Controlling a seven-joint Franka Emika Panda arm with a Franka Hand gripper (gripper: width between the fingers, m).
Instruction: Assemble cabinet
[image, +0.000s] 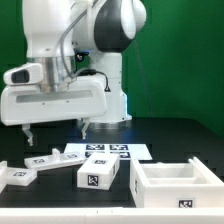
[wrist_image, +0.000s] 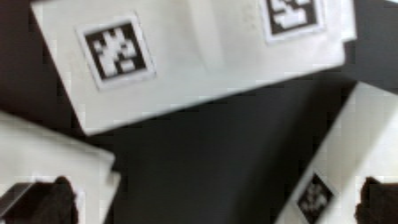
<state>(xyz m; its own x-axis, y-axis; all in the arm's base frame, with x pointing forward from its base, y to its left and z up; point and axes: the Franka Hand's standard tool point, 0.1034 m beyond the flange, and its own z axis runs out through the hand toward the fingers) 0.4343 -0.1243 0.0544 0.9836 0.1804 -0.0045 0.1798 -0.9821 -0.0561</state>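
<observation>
Tool: your tool (image: 57, 131) hovers over the table (image: 190, 140), fingers spread wide and empty, likely lining up a pick.
Cabinet: the cabinet (image: 170, 182) sits at the exterior view's right, well apart from your tool, opening upward, probably to take parts.

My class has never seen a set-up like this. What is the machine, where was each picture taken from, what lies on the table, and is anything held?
The big white machine is a robot arm. Its gripper, a two-fingered hand, hangs open above the black table and holds nothing. One picture comes from a camera standing off the arm; the other from a camera on its wrist. On the table lie the cabinet (an open white box), several small white tagged blocks and the flat marker board.
</observation>
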